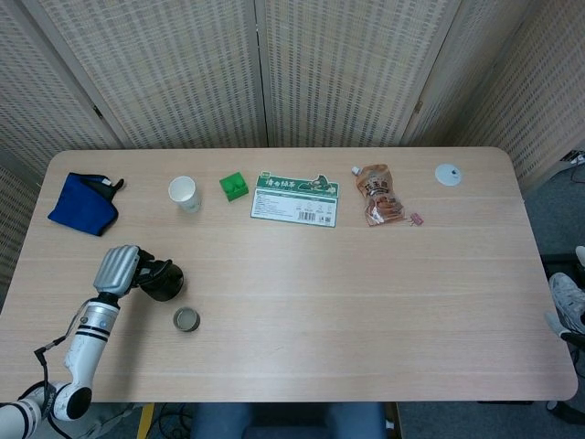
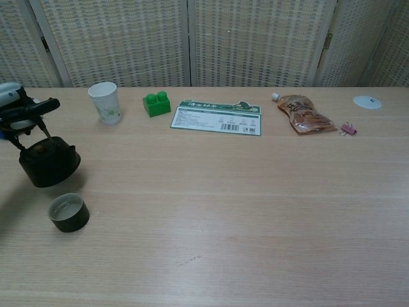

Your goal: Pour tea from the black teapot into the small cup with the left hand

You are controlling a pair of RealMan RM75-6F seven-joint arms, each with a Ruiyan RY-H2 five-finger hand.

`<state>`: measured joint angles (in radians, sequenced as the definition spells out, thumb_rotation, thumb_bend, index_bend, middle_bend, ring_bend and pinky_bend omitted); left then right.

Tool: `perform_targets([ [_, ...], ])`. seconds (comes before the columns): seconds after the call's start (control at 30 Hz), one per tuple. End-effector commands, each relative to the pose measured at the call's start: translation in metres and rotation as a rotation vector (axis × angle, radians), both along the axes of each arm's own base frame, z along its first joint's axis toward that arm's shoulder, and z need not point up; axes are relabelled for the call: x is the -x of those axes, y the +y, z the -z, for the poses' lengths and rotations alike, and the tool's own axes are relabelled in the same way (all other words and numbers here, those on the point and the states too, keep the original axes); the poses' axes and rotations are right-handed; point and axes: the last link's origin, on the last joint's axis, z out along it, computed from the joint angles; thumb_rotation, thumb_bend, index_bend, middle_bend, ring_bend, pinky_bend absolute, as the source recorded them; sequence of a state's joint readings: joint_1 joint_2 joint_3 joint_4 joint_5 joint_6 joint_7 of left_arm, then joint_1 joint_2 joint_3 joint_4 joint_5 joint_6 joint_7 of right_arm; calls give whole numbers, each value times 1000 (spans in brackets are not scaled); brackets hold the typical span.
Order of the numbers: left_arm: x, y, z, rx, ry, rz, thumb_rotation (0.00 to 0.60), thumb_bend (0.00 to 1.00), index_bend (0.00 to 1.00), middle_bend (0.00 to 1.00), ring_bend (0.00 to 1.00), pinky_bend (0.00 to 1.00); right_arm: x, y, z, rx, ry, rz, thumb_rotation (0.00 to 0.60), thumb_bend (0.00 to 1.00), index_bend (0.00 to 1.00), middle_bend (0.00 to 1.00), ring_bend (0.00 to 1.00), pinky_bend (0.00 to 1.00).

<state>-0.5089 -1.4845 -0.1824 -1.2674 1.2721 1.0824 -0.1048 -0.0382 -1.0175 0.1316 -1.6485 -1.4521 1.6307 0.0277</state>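
A: Left robot hand (image 2: 19, 112) grips black teapot (image 2: 49, 163) by its handle, just behind small cup (image 2: 68, 213), which looks filled

B: Judgement: set pot down level on surface (image 2: 255, 204), clear of cup

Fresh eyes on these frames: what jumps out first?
The left hand at the table's near-left, holding the black teapot by its handle just behind the small cup. The cup stands apart from the pot, with what looks like liquid in it. Next, the row along the far edge: blue cloth, paper cup, green block, printed card and brown pouch.
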Motion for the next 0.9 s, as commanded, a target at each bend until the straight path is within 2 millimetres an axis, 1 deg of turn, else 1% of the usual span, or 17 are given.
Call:
perform_targets([
  [0.03,1,3,6,-6,56,28,87,201,990,1000,926,440,0,0,0,-1,0,1,600,137,69,81,0,2],
  [0.27,5,8,13,-20,146,72,83,198,986,1000,920,430,2,0,0,-1,-1,6,600,137,69,81,0,2],
  [0.53,10,10,19,-19,191,85,84,195,980,1000,913,425,3,0,0,-1,-3,7,600,138,69,81,0,2],
  [0.9,18,6,25,8,231,70,85,195,947,1000,878,408,4,0,1,-3,-5,10,600,137,70,81,0,2],
])
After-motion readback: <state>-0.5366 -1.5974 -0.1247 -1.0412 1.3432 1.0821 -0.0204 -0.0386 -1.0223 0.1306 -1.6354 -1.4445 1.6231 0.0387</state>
